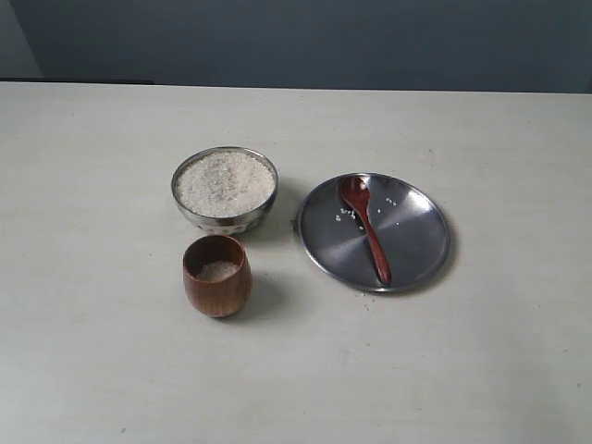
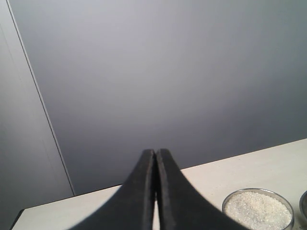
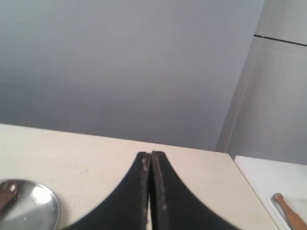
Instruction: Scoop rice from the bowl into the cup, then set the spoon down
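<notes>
The spoon (image 1: 367, 229) lies on a steel plate (image 1: 421, 245) at the middle of the table (image 1: 92, 370), beside the bowl (image 1: 222, 223) of rice (image 1: 225, 182) and the cup (image 1: 217, 294); left tool (image 2: 155, 158) and right tool (image 3: 151, 160) are closed, empty.

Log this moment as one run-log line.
dark wooden spoon lying on flat steel plate | brown wooden cup holds some rice | steel bowl full of rice | left gripper shut | right gripper shut

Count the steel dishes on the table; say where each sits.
2. The bowl, full of rice, stands behind the cup; the plate, bearing the spoon, lies right of both. None looks hidden.
</notes>
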Tool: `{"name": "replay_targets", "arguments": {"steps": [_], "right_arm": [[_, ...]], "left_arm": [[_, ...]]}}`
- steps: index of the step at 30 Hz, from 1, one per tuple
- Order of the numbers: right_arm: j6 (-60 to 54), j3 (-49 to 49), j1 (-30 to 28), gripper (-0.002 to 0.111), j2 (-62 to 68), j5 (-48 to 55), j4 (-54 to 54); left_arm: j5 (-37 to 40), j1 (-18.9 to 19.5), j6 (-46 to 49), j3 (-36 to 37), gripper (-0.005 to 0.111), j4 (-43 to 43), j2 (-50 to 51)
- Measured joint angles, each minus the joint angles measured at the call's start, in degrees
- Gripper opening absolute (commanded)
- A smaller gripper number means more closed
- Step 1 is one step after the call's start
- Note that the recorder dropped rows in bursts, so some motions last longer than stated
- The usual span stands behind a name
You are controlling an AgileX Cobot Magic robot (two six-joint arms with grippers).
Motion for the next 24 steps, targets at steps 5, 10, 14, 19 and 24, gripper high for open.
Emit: {"name": "replay_targets", "arguments": {"steps": [5, 10, 14, 19, 24], "right_arm": [[-1.61, 6.31, 0.00, 0.000, 0.00, -1.13, 0.00], [-1.71, 10.17, 0.00, 0.000, 0.00, -0.90, 0.00], [-1.82, 10.31, 0.00, 0.000, 0.00, -0.91, 0.00], [-1.82, 10.31, 0.00, 0.000, 0.00, -0.91, 0.73], [-2.03, 10.42, 0.00, 0.000, 0.00, -0.91, 2.81]], "left_arm": [[0.00, 0.00, 0.00, 0.00, 0.000, 0.00, 0.00], [0.00, 0.00, 0.00, 0.00, 0.000, 0.05, 0.00], [0.00, 0.00, 0.00, 0.00, 0.000, 0.05, 0.00], [0.00, 0.00, 0.00, 0.00, 0.000, 0.05, 0.00], [0.00, 0.00, 0.00, 0.00, 0.000, 0.05, 0.00]]}}
